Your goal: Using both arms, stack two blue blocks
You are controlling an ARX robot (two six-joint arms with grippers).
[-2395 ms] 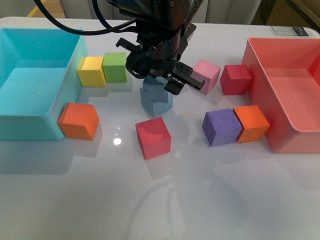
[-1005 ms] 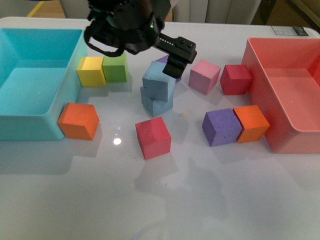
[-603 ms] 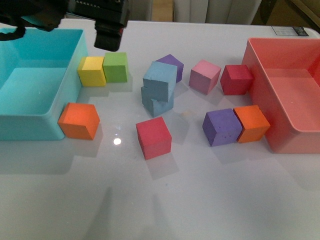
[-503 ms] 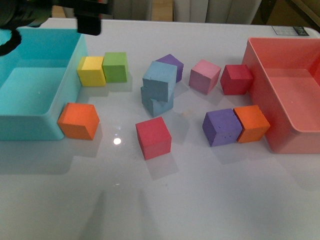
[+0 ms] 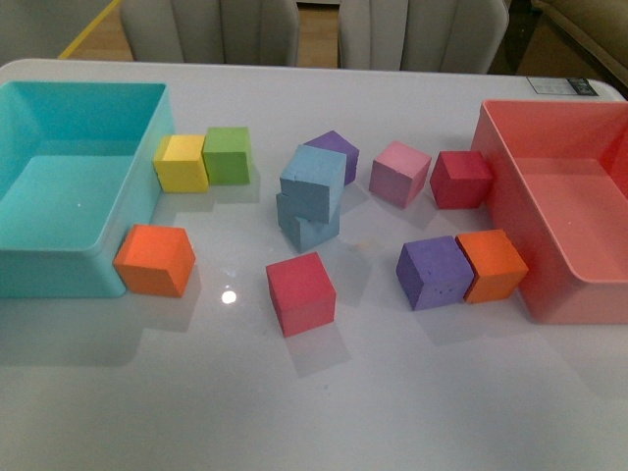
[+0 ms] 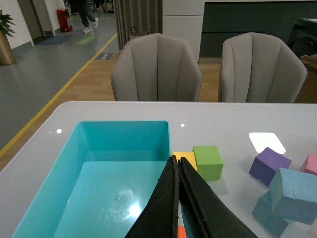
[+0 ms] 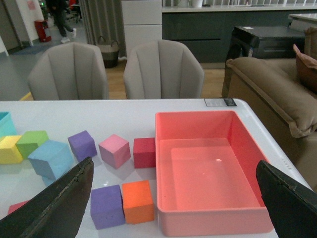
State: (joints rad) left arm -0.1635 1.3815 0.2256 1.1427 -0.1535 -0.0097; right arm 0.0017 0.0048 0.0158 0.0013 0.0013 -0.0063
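The front view looks steeply down at the glossy white table (image 5: 324,412) from close by. Both wrist views sit higher and farther back, facing two grey upholstered chairs (image 6: 156,69); all three share the stacked light-blue foam cubes (image 5: 312,183).

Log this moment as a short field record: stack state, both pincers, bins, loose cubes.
stack: upper blue block sits skewed on lower blue block
left pincer: shut, empty, clear of the turquoise bin
right pincer: open wide, empty, clear of the table
pink bin: nothing visible inside
loose cubes: yellow, green, red
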